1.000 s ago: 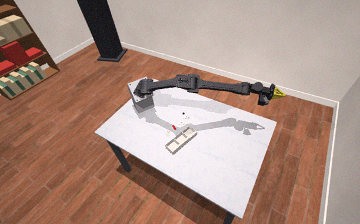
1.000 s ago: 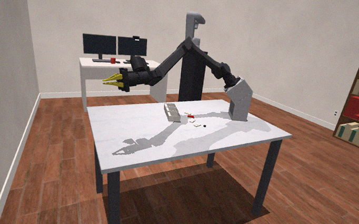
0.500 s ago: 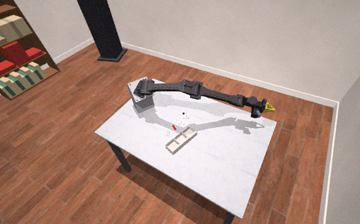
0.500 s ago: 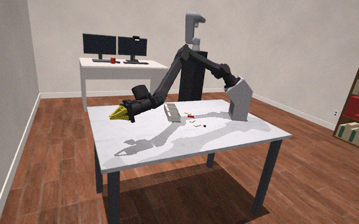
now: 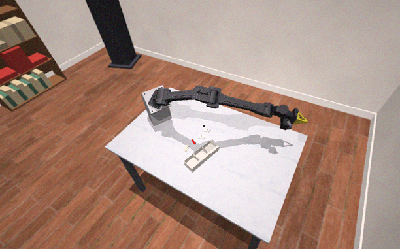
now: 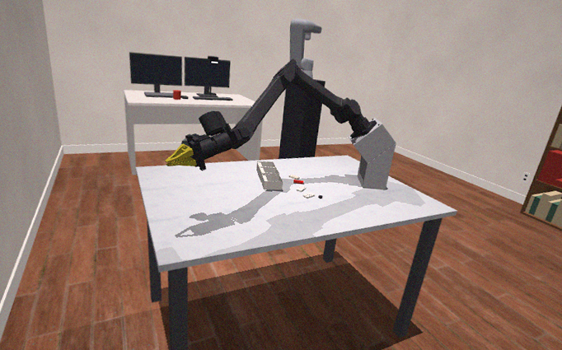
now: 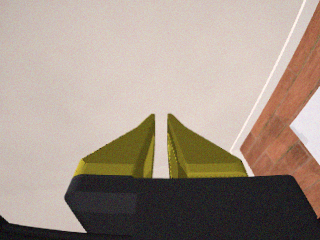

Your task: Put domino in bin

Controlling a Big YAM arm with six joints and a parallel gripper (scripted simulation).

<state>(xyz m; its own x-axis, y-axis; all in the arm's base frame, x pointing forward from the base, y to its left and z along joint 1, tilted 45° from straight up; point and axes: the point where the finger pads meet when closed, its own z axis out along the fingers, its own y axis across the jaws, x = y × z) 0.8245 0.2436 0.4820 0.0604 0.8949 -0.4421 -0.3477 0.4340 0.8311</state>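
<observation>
Small white dominoes lie near the middle of the table (image 5: 208, 128) (image 5: 183, 148), also seen in the exterior view (image 6: 308, 195) (image 6: 294, 176). A beige tray of bins (image 5: 201, 155) (image 6: 268, 175) stands beside them; its letters are too small to read. My gripper (image 5: 301, 119) (image 6: 175, 158) (image 7: 161, 121) hangs in the air at the table's far corner, well away from the dominoes and bins. Its yellow fingers are shut with only a thin gap and nothing between them. The wrist view shows only wall, floor and a corner of the table.
A small red piece (image 5: 193, 141) (image 6: 298, 181) and a tiny black piece (image 5: 203, 126) (image 6: 320, 196) lie among the dominoes. The arm's grey base (image 5: 157, 107) (image 6: 376, 157) stands at the table's edge. The table edge lies right under the gripper.
</observation>
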